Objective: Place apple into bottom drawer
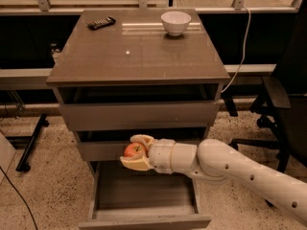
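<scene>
The red apple (134, 150) sits between the cream fingers of my gripper (135, 152), which is shut on it. The white arm reaches in from the lower right. The gripper holds the apple in front of the middle drawer's front panel, above the back part of the bottom drawer (144, 195). The bottom drawer is pulled out wide open, a shallow grey-brown box with nothing visible inside it. The apple is still well above the drawer floor.
The cabinet top (139, 51) carries a white bowl (175, 22) at the back right and a dark remote (101, 22) at the back left. A black chair (283, 104) stands to the right. A cable hangs at the right rear. Speckled floor surrounds the cabinet.
</scene>
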Controlling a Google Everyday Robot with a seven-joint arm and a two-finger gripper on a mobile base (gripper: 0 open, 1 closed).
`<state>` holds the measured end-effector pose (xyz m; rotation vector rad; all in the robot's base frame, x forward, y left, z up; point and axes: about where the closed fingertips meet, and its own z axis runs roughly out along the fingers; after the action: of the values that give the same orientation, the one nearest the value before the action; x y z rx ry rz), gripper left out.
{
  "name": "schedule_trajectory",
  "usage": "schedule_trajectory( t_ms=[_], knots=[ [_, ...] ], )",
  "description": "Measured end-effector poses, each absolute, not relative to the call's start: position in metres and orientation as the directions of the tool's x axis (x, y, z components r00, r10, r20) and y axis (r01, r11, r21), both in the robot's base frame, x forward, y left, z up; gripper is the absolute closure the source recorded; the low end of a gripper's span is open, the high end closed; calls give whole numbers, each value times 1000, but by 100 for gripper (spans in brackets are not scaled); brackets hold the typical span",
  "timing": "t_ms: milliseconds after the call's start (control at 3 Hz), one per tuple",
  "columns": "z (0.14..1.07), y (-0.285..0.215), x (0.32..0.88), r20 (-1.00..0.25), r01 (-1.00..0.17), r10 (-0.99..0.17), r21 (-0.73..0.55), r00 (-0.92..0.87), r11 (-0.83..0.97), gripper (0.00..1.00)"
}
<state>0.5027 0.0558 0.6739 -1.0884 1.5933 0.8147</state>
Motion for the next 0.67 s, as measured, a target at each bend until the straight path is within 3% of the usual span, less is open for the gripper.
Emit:
schedule_trajectory(
  t_ms=[667],
  knots=[
    [606, 47, 505, -931, -915, -311, 52, -189, 401, 100]
  ],
)
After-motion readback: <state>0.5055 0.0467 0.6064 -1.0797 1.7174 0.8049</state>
